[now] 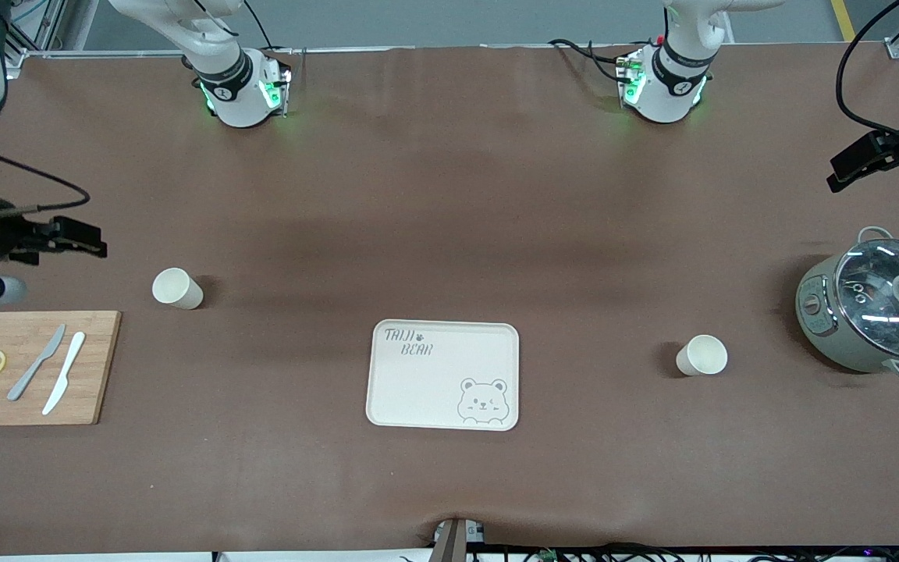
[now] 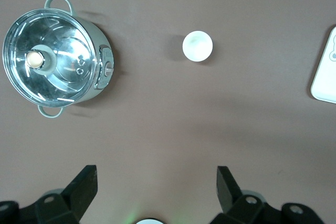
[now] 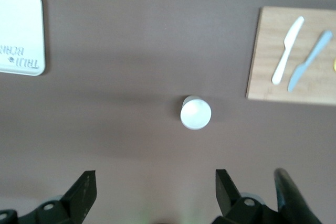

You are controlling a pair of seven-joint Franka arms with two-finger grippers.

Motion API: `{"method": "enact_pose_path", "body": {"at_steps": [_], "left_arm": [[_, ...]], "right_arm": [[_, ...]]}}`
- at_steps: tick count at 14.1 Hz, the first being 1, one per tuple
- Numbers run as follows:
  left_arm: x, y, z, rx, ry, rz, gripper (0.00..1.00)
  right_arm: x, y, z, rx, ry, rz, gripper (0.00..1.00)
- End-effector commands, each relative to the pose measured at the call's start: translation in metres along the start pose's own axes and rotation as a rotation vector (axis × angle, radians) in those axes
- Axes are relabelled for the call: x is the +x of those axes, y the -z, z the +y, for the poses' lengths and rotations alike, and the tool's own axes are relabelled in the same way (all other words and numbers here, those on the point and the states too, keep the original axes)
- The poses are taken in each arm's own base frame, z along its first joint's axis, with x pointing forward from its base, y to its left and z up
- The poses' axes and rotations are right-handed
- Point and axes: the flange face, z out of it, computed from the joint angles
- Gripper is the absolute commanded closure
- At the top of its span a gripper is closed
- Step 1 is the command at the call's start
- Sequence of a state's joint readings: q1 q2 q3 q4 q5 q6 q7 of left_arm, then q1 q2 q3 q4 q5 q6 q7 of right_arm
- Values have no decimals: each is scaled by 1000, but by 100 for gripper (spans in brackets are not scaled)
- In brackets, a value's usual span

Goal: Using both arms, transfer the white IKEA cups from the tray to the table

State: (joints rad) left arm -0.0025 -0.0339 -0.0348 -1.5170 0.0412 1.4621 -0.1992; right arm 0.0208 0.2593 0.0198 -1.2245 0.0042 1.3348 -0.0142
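Standing upright on the table (image 1: 449,218), both cups are already off the tray (image 1: 387,390), which lies bare in the middle, nearer the front camera than either arm's base. One cup (image 1: 177,288) sits toward the right arm's end, near the wooden cutting board (image 1: 90,367); the other cup (image 1: 702,355) sits toward the left arm's end, near the lidded pot (image 1: 875,312). The left gripper (image 2: 156,184) hangs high over bare mat with its fingers spread wide and nothing between them; the right gripper (image 3: 156,187) likewise, spread and empty (the left arm is nearly still, the right still drawing back). The cups appear light, rigid and smooth, so likely easy to tip; a hold across the tapered wall just under the rim would suit.
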Motion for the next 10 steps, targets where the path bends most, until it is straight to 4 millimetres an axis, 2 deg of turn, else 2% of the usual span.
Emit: {"method": "enact_pose_path", "body": {"at_steps": [1,3,5,6,8,10], "left_arm": [[-3,1,6,-21,-24,8,0],[0,-4,11,-23,-31,10,0],[1,-10,26,-21,-57,-2,0],[0,-10,27,-23,-59,-2,0],[-6,-5,25,-21,-59,-8,0],[-17,1,23,-12,-60,-40,0]], "right_arm": [[-40,25,4,-18,-62,26,0],[-69,42,3,-8,-64,48,0],[-95,45,-9,-24,-47,62,0],[-98,43,-6,-25,-53,76,0],[-92,37,15,-20,-92,88,0],[-89,35,20,-16,-102,95,0]]}}
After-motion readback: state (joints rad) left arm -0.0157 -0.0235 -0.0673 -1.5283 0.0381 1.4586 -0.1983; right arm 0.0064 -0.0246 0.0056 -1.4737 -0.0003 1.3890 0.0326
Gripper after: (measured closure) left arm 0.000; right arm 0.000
